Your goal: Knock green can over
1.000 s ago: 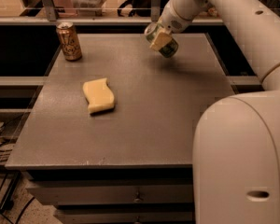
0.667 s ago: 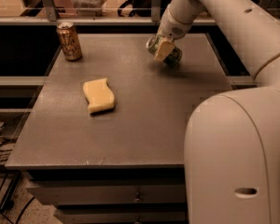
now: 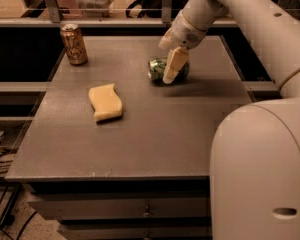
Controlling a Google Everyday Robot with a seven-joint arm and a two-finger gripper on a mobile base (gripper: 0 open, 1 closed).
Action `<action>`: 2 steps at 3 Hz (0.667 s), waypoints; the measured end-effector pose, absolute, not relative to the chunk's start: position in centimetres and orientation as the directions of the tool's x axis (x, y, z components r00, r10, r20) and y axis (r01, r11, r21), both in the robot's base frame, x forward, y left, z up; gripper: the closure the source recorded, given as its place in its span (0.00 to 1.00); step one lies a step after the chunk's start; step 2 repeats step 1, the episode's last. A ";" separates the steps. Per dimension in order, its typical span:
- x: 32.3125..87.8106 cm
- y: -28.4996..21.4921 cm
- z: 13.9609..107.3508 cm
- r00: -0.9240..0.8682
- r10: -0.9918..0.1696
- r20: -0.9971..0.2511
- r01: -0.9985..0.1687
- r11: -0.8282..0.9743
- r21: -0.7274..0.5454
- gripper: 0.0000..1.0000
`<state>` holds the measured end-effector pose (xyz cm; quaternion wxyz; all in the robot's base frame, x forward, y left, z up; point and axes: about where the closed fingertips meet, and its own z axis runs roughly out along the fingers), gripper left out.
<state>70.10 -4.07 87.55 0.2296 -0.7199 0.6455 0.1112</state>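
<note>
Table: a flat grey rectangular tabletop fills your view, with a drawer front showing under its near edge.

Task item: the slim green aluminium drink can lies on its side on the far half of the table, right of centre. Its long axis runs roughly left to right across your view, and a silvery end faces left. The green body with pale lettering shows on both sides of the claw.

Claw: the cream-coloured gripper hangs down from the wrist directly in front of the green can, crossing its middle, tip close to the tabletop. It looks to be against the can, though you cannot confirm contact from this angle. The claw is parted.

Arm: the white jointed robot arm comes in from the upper right. The robot's rounded white body blocks the lower right corner.

Other items: a copper-orange aluminium can stands upright at the far left corner of the table, well apart from the green can. A yellow wavy-edged sponge lies flat left of centre, between the two cans and nearer to you, touching neither.
</note>
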 end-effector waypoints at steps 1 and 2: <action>70.1 -3.3 87.4 0.146 -0.869 -0.472 -0.981 -0.066 -0.183 0.00; 70.1 -3.3 87.4 0.146 -0.869 -0.472 -0.981 -0.066 -0.183 0.00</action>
